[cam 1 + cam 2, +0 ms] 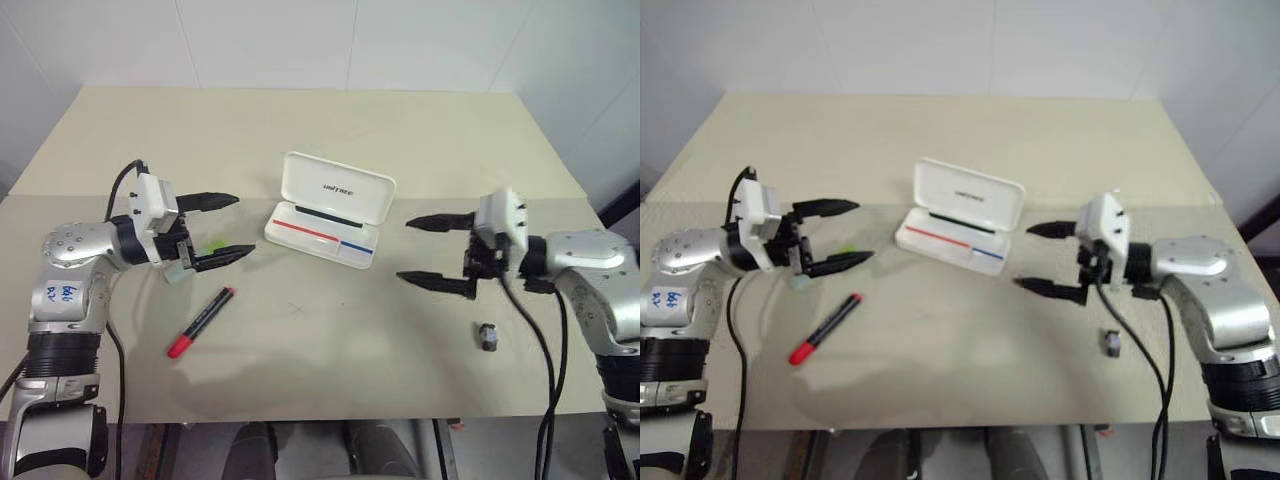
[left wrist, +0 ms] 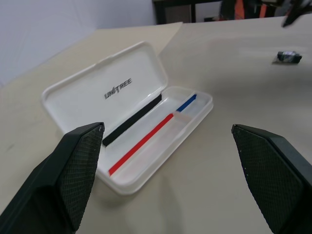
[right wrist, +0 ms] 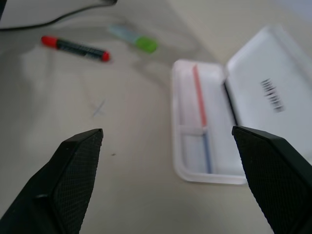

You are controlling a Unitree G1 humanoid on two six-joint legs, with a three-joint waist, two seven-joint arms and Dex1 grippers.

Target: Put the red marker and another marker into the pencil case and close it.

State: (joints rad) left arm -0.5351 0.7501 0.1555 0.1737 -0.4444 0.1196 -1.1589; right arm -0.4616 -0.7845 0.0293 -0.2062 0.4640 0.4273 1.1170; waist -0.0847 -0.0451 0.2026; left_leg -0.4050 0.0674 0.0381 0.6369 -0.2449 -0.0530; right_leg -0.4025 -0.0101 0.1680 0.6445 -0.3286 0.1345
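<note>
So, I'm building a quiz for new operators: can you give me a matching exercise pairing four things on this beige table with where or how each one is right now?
Things:
1. white hinged plastic pencil case
2. black marker with red cap
3. whitish marker with light green cap
4. small dark metal object

States:
A. lies under the left gripper
B. open and empty
C. lies near the right gripper
D. lies bare near the table's front edge, on the left

Pairs: 1-B, 2-D, 3-A, 4-C

The pencil case [image 1: 330, 215] is positioned open at table centre, white lid raised, with red and blue stripes in the tray. The red marker [image 1: 201, 322] is laid flat to its left. The green-capped marker [image 3: 133, 38] is laid nearby.
</note>
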